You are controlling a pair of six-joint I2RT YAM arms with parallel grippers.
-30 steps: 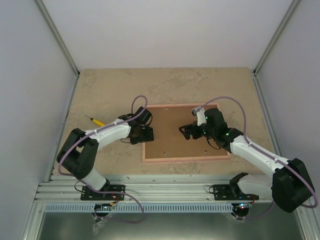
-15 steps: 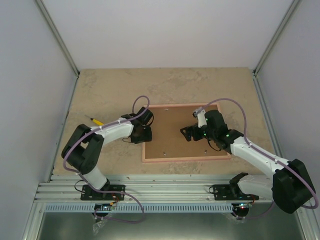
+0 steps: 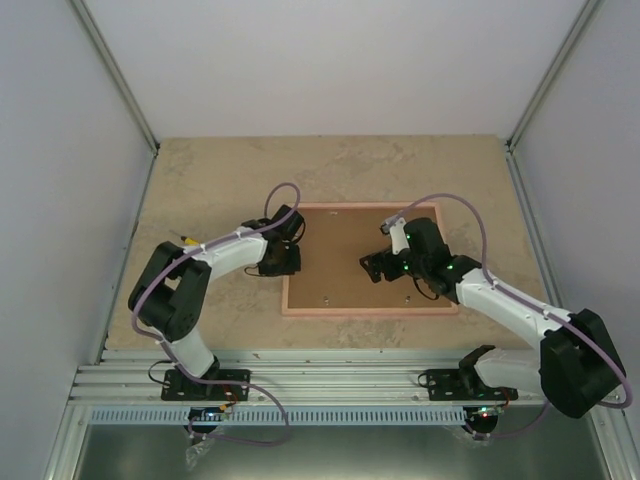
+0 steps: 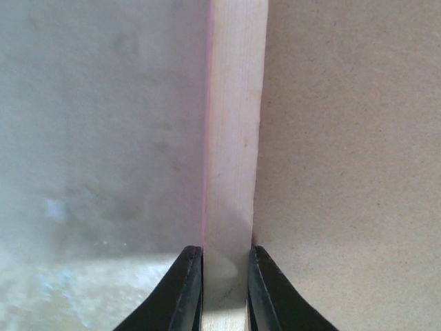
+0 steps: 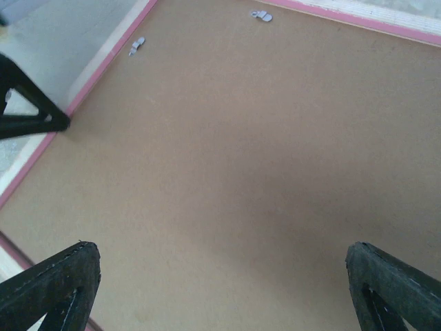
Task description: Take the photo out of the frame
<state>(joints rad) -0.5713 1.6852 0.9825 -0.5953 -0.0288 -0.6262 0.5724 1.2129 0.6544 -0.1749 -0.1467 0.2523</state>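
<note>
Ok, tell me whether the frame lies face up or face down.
Face down: the frame shows its brown fibreboard back, small metal tabs at its edge; the photo is hidden.

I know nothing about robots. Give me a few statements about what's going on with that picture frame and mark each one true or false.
1. The frame lies face down on the table, with its brown backing board facing up. True.
2. The left gripper has the frame's side rail between its fingers. True.
3. The right gripper is clamped shut on the backing board. False: it is open, its fingers spread wide over the board.
4. The photo already lies out on the table beside the frame. False: no photo shows in any view.
</note>
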